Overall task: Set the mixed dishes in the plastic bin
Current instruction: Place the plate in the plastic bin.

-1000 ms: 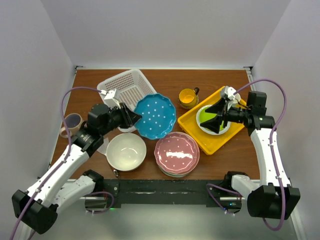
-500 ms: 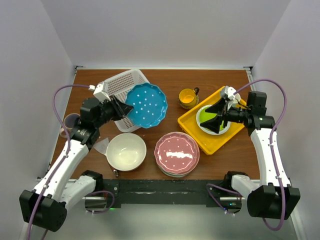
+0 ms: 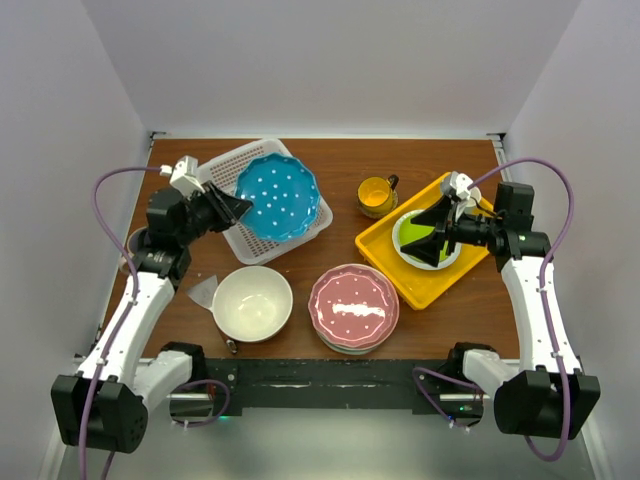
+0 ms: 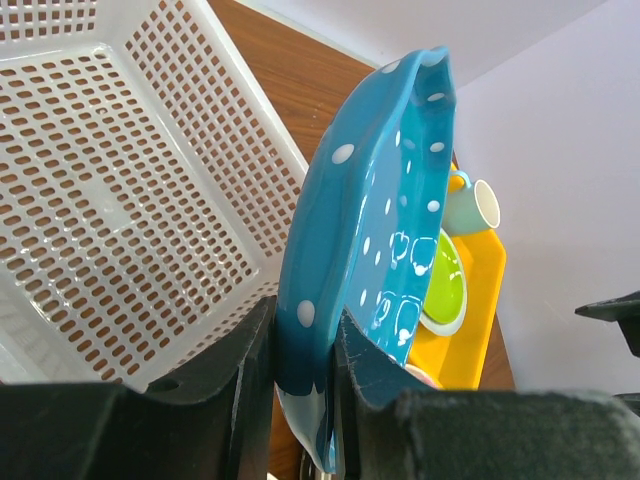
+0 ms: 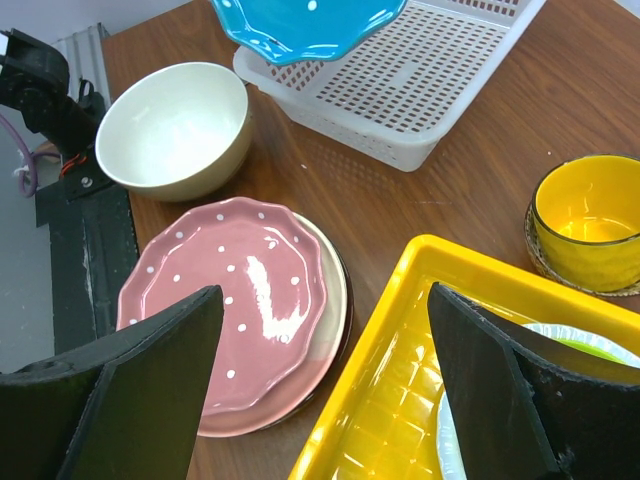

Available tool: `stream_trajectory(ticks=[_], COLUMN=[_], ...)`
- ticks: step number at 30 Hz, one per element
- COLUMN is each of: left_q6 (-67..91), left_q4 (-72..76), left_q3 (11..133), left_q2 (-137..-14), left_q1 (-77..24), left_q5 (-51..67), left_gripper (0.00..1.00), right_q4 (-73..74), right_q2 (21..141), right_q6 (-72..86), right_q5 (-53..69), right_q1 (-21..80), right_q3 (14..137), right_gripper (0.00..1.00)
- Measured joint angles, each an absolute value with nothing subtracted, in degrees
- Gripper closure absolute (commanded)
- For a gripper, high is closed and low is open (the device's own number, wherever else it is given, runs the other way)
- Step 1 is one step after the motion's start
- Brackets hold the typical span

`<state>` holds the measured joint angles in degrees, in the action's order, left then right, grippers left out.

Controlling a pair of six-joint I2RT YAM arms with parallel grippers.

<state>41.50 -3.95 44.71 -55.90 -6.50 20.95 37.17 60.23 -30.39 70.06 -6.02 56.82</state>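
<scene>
My left gripper (image 3: 232,208) (image 4: 305,340) is shut on the rim of the blue white-dotted plate (image 3: 277,197) (image 4: 370,230). It holds the plate tilted over the white plastic bin (image 3: 237,162) (image 4: 130,200). The bin's perforated floor shows nothing lying on it. The pink dotted plate (image 3: 353,305) (image 5: 230,300) tops a stack at the front centre. A large cream bowl (image 3: 252,303) (image 5: 175,125) stands to its left. The yellow mug (image 3: 377,196) (image 5: 585,215) sits behind the stack. My right gripper (image 3: 425,232) (image 5: 325,295) hangs open over the yellow tray, holding nothing.
The yellow tray (image 3: 395,270) (image 5: 400,380) at the right holds a lime-green plate (image 3: 410,228) and a white cup (image 4: 478,205). A pale scrap (image 3: 205,290) lies left of the cream bowl. A mug (image 3: 133,248) shows partly behind my left arm. White walls enclose the table.
My left arm has carried the blue plate back and to the left, from the table's middle to above the bin. The right arm has stayed still.
</scene>
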Motion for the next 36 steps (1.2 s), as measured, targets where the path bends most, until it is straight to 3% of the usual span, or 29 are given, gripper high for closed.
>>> stream_trajectory(ticks=[36], left_q6=[42.6], left_q4=[-0.1], left_q3=[44.7], left_q2=[-59.5], left_q1=[1.1], left_q5=[24.7], left_gripper=[1.00], right_q4=[37.1], right_q2=[60.2], right_q6=[-30.4], right_q5=[70.1], right_q1=[-6.2], right_q3=[56.5], right_gripper=[0.12])
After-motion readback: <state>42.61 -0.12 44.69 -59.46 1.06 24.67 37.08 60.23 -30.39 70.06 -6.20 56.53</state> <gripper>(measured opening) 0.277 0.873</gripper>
